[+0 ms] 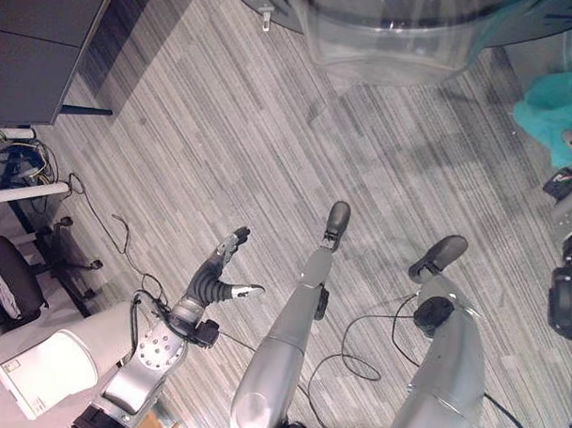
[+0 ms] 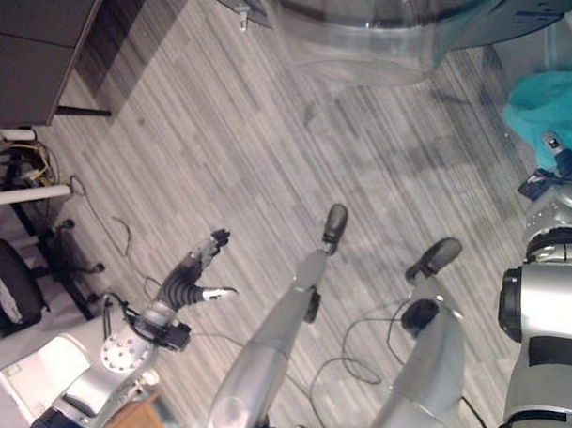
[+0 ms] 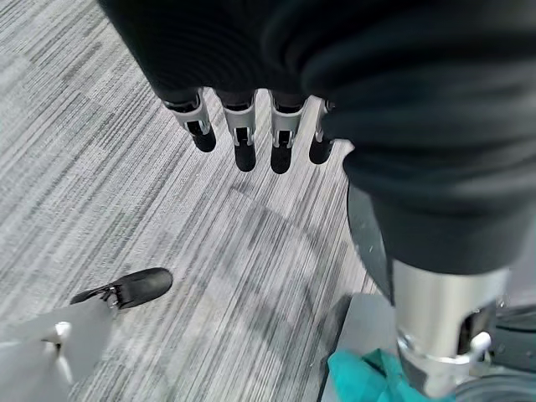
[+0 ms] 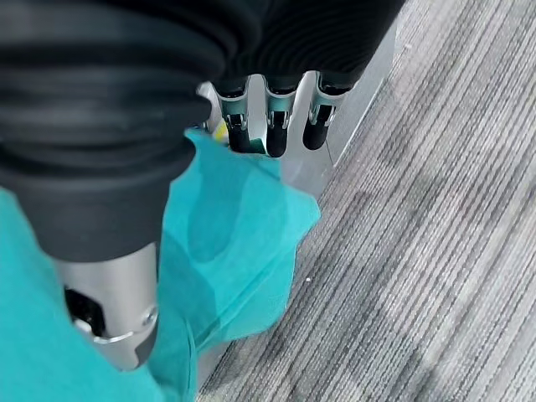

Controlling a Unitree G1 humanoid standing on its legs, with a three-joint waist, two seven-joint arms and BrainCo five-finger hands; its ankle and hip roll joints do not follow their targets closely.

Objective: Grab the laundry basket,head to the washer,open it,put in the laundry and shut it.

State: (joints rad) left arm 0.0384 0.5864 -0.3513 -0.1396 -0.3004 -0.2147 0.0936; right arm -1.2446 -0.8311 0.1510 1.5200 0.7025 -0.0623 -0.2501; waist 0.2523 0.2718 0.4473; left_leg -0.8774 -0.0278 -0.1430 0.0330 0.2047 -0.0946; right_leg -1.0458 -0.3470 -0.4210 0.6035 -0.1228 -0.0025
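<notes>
Carpet (image 1: 223, 127) of striped grey weave covers the floor in front of me. At the far edge I see the washer's (image 1: 386, 34) rounded glass door, clear and glossy, and to its right a heap of teal laundry (image 1: 553, 111), soft and creased. A dark cabinet (image 1: 38, 46) stands at the far left, with an office chair (image 1: 11, 280) on castors nearer me beside a white post. My left hand (image 1: 223, 268) hangs low over bare carpet, fingers (image 3: 243, 138) straight and spread, holding nothing. My right hand (image 4: 268, 117) hovers just above the teal cloth, fingers straight too, not gripping it; the cloth drapes over a pale, hard-edged container.
</notes>
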